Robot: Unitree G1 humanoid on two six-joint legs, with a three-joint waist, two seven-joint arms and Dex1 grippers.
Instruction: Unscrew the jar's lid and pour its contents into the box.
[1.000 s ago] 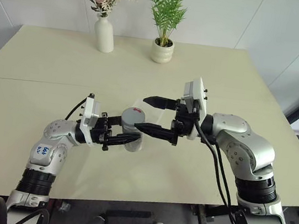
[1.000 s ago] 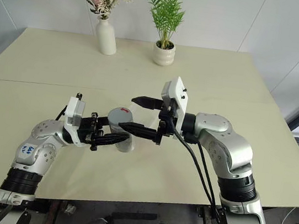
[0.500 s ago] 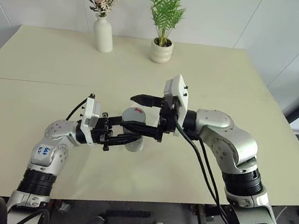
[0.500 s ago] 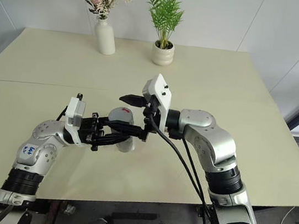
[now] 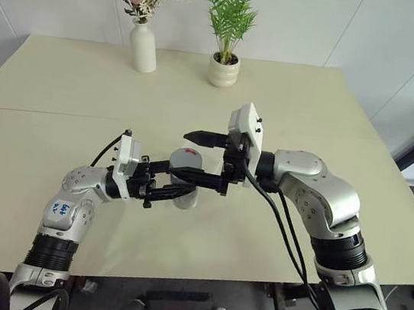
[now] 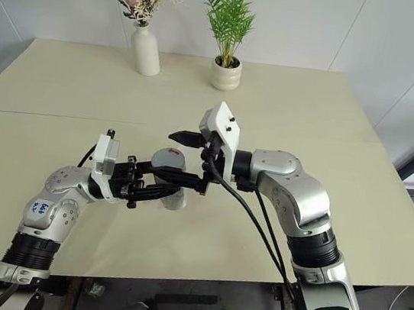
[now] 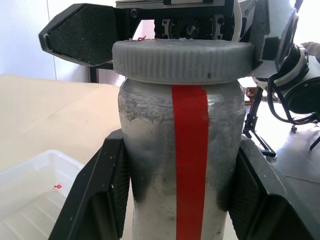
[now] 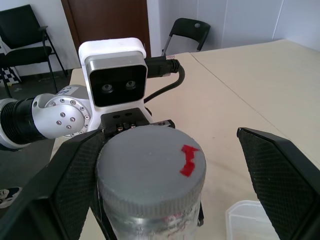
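While the left claw [image 7: 175, 200] pinches the jar [image 7: 182, 165] by its body, one finger on each side, the jar stands upright above the table [image 5: 63, 81] with the lid [image 8: 150, 172] still screwed on. A red stripe runs down the jar's side and a red mark sits on the lid's top. Spread wide, the right claw [image 5: 200, 156] straddles the lid, one finger just beside it and the other well clear; whether the near finger touches the lid cannot be told. Just beside the jar lies the clear box [image 7: 35, 195]. Far behind the jar, the white flower vase [image 5: 143, 46] and the plant pot [image 5: 223, 71] leave broad bare table around it.
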